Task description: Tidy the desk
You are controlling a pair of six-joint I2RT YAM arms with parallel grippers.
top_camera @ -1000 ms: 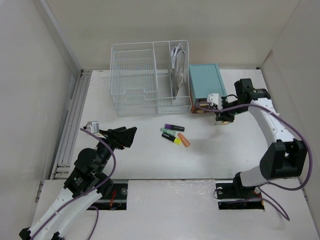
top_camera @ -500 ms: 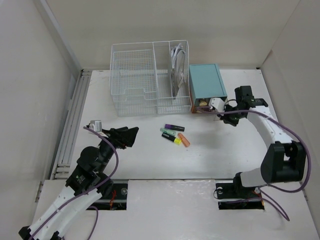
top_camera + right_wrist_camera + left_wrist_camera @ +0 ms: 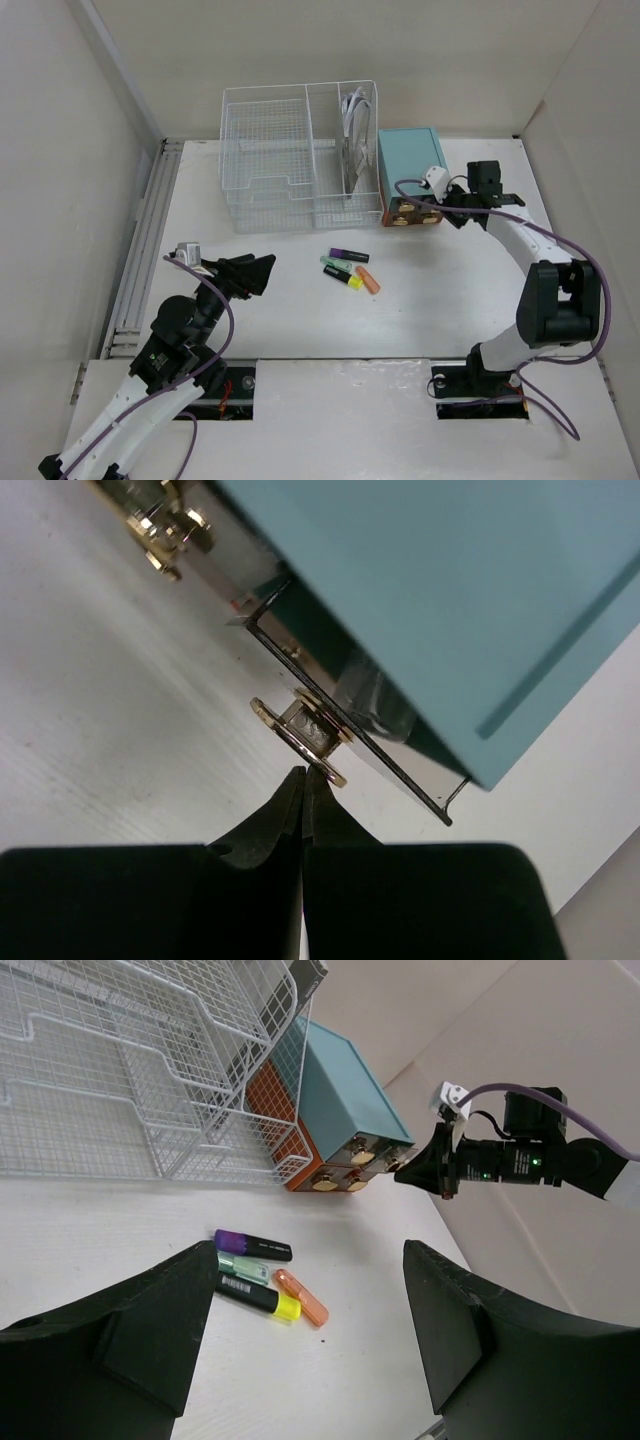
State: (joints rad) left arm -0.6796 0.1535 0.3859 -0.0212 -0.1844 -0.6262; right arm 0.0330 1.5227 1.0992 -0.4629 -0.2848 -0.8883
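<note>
The white tabletop [image 3: 300, 320] fills the floor of the enclosure between pale walls, extending from the arm bases to the far wall.

Markings: the four highlighters near the tabletop's middle carry label bands, but the print is too small to read. They are the purple highlighter [image 3: 349, 255], green highlighter [image 3: 335, 263], yellow highlighter [image 3: 345, 277] and orange highlighter [image 3: 367, 280]; they lie close together, the orange one touching the yellow.

Right gripper [image 3: 303, 780]: jaws fully closed, the two fingers pressed flat together with nothing between them; the tips sit at the rim of a gold knob [image 3: 300, 735] on a drawer [image 3: 370, 735] that stands slightly proud of the teal box [image 3: 410, 165]; the box stands at the far edge, right of centre, just beside the white wire basket [image 3: 270, 150].

Left gripper [image 3: 310, 1350]: jaws spread wide, holding nothing; it hangs above the near-left part of the tabletop, pointing toward the highlighters, well apart from them.
</note>
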